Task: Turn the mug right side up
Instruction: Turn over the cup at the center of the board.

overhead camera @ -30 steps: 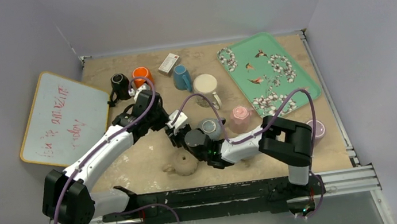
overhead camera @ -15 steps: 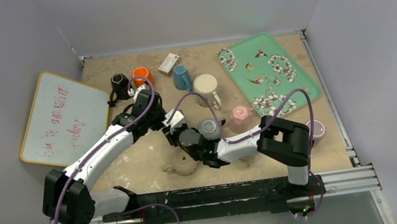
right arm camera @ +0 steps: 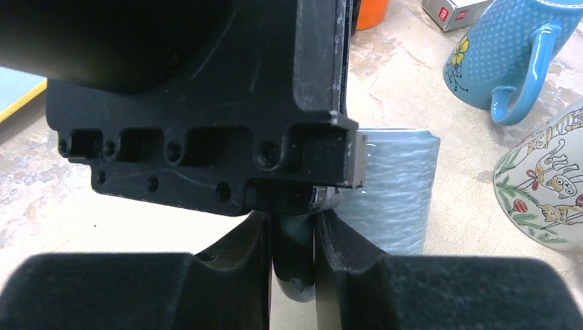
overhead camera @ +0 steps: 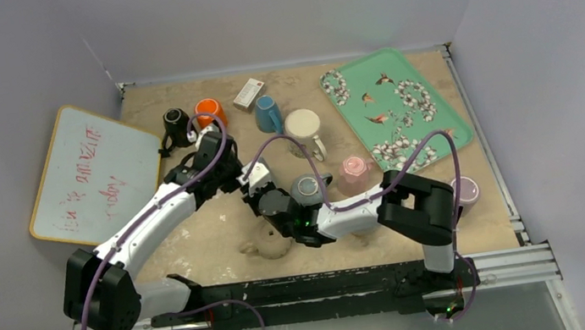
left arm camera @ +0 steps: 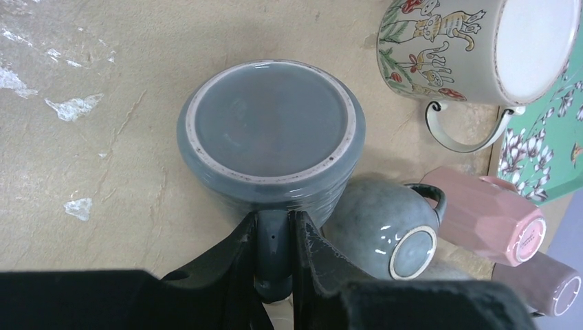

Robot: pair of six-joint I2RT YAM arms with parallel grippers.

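The grey mug (left arm camera: 271, 134) is held upside down above the desk (left arm camera: 89, 158), near the cat-patterned mug (left arm camera: 447, 55). Its handle (left arm camera: 273, 256) is pointing back into the left tool (left arm camera: 273, 230), which is pinching it narrowly. The right tool (right arm camera: 293, 237) is gripping that same handle, with the mug's body lying just beyond its fingertips.

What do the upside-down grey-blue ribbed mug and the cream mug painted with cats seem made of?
Upside-down grey-blue ribbed mug: likely glazed stoneware; glossy sheen, paler bare ring around its base. Cream mug painted with cats: probably glazed ceramic; smooth shiny wall, decoration fired or printed on, cannot tell which.
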